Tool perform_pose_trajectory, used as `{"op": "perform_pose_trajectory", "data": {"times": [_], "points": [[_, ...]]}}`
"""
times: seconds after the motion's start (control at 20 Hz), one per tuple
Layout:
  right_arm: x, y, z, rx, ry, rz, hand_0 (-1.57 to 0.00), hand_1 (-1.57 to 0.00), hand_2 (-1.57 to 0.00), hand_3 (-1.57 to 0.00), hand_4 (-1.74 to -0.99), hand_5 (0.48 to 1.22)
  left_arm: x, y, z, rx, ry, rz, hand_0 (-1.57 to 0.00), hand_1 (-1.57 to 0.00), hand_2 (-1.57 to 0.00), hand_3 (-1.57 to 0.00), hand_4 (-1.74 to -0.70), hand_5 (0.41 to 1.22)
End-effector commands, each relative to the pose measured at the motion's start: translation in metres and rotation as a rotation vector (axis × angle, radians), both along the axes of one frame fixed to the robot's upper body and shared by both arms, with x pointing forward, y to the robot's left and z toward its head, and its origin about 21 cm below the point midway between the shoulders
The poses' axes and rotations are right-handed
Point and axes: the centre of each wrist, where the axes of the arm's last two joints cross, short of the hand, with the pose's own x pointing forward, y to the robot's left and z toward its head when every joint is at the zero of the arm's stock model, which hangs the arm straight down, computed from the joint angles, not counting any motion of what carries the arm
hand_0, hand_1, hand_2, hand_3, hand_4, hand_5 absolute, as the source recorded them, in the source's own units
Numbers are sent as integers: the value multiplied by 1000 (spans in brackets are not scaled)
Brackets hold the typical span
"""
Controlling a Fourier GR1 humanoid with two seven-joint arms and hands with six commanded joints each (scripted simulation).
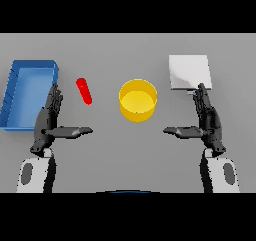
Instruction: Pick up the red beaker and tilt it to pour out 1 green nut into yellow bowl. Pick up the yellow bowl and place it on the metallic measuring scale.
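Head view: left hand (49,119) hovers over the grey table (110,155) beside the blue tray (15,105), fingers straight, thumb spread inward, holding nothing. Right hand (207,119) mirrors it, fingers straight with tips at the near edge of the metallic measuring scale (189,71), thumb spread. Red beaker (84,91) lies between tray and yellow bowl (138,100), apart from both. Bowl stands mid-table; it is empty.

Grey table (130,155). Red beaker (84,91). Yellow bowl (138,100), paler inside. Blue tray (15,92). White-silver scale (189,72). Dark hands: left hand (49,120), right hand (207,121); white-grey arms.
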Motion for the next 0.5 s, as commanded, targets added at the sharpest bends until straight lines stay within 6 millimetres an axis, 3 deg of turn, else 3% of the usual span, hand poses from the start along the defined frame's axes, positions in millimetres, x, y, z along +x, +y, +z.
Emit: {"op": "perform_pose_trajectory", "data": {"times": [0.0,0.25,0.35,0.45], "points": [[1,0,0,0,1,-1,1,1,1,1,-1071,578,-1,0,0,-1,-1,1,1,1,1,1,-1141,660],[5,1,-1,-3,5,-1,1,1,1,1,-1071,578,-6,-2,-2,3,8,2,1,1,1,1,-1141,660],[-7,1,10,-233,-147,18,1,1,1,1,-1072,577,-29,-3,9,126,-77,-65,1,1,1,1,-1143,660],[-11,5,9,-324,-140,26,1,1,1,1,-1064,577,-38,-5,19,176,-72,-86,1,1,1,1,-1142,662]]}}
